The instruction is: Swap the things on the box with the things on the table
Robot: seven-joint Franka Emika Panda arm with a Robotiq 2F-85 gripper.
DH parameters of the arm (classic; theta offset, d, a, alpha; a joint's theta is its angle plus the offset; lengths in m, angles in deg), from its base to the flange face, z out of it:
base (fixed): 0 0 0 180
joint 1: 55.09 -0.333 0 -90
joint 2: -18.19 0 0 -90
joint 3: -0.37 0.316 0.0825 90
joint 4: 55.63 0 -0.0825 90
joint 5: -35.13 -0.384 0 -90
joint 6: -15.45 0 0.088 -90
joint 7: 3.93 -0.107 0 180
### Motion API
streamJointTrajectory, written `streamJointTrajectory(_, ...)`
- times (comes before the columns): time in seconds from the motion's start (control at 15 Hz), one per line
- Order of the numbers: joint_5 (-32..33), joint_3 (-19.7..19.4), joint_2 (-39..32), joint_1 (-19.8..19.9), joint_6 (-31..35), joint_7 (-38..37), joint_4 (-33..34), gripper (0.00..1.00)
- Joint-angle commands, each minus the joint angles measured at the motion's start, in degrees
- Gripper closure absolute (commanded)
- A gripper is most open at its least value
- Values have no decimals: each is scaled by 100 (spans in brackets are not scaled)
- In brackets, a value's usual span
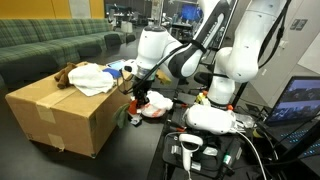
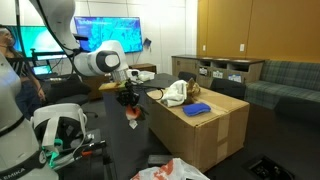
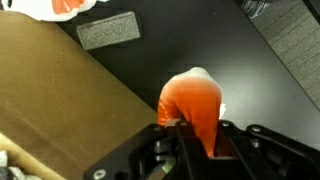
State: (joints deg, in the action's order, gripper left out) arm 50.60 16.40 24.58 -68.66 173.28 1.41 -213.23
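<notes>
**Item record – 1 arm, 1 box, loose soft goods**

1. Gripper (image 3: 200,135): enters from the bottom edge of the wrist view. Its jaws are pinched on the top of an orange item (image 3: 195,100), soft and crumpled, which hangs below the fingers.
2. Orange item, location: held in the air just beside the side wall of the cardboard box (image 3: 60,100), below the box's top edge and over the black table (image 3: 250,70). It rests on neither.
3. Grey pad (image 3: 108,30): flat and rectangular, lying on the table near the box's foot, apart from the held item.
4. White-and-red pile (image 1: 155,105): on the table near the gripper in an exterior view. How many pieces it holds cannot be told.
5. Box top – 3 things visible: a white cloth (image 1: 92,78) bunched near the middle, a brown item (image 1: 63,75) touching it, and a blue item (image 2: 197,109) near one edge.
6. Headset (image 1: 212,120): white, on the table by the robot's base.
7. Background: a green sofa (image 1: 50,45) behind the box and a lit screen (image 2: 105,35) on the far wall.
</notes>
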Motion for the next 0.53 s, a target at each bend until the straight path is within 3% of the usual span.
streamJointTrajectory(0.0,343,148,-9,74,288,-714,108,91)
streamJointTrajectory(0.07,325,133,-72,61,212,-725,192,67)
streamJointTrajectory(0.13,269,119,-76,44,156,-757,220,56)
streamJointTrajectory(0.47,129,49,-186,25,77,-648,367,19)
